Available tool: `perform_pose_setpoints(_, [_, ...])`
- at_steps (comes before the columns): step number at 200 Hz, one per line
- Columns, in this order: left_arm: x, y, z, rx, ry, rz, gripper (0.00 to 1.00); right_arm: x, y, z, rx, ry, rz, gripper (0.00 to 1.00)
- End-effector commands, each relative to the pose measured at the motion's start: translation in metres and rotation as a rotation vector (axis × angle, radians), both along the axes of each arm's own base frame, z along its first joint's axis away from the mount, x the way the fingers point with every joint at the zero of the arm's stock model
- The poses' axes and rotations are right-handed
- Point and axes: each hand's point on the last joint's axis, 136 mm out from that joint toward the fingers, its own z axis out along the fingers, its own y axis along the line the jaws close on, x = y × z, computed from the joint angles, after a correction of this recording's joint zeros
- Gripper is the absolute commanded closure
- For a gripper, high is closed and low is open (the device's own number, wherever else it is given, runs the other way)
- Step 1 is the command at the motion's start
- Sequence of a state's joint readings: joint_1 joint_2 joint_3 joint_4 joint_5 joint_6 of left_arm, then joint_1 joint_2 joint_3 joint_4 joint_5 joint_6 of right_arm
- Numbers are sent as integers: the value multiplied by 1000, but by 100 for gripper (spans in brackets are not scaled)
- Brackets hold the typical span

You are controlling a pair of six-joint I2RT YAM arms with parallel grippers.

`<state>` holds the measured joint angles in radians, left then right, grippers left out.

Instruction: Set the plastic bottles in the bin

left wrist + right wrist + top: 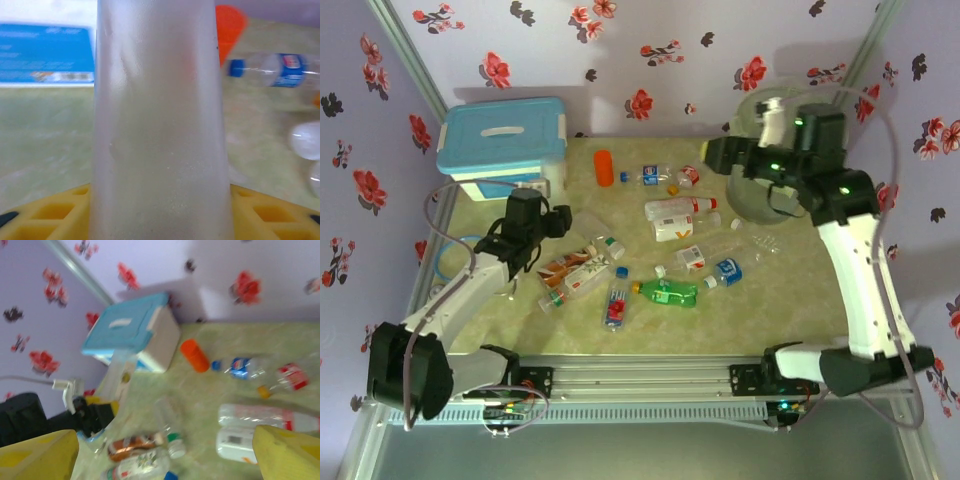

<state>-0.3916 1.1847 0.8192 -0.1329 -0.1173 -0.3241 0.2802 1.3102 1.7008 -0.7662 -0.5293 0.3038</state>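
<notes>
Left wrist: clear bottle (160,125) clenched in the left pincer (552,222) — right pincer (165,452) released, fingers wide apart.

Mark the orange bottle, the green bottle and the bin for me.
orange bottle (604,167), top external view, middle of its body.
green bottle (670,292), top external view, labelled middle.
bin (748,198), top external view, near-left wall.

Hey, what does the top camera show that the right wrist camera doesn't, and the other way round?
Top camera: the bin and the green bottle. Right wrist camera: the right gripper up close, open with nothing between its fingers. Both: the blue-lidded box, the orange bottle, and the left gripper closed on a clear bottle.
</notes>
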Motion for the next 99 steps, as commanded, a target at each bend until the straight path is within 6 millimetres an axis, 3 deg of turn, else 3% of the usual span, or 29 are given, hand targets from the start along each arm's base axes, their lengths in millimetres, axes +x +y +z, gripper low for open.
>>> perform_pose_setpoints(1, [-8,-47,41,-11,-168,-229,61,7,30,-13,-13,21,59,10])
perform_pose_setpoints(35, [-27,-95,67,-45,-265,-436,62,16,86,-44,61,125,173,9])
perform_pose_setpoints(58, [-38,-119,74,-70,-301,-543,62,16,120,-65,60,181,265,3])
perform_pose_setpoints(78, [-43,-131,74,-71,-314,-586,62,28,131,-78,96,228,271,1])
perform_pose_setpoints(99, [-48,-137,77,-79,-339,-603,62,48,128,-98,110,305,212,1])
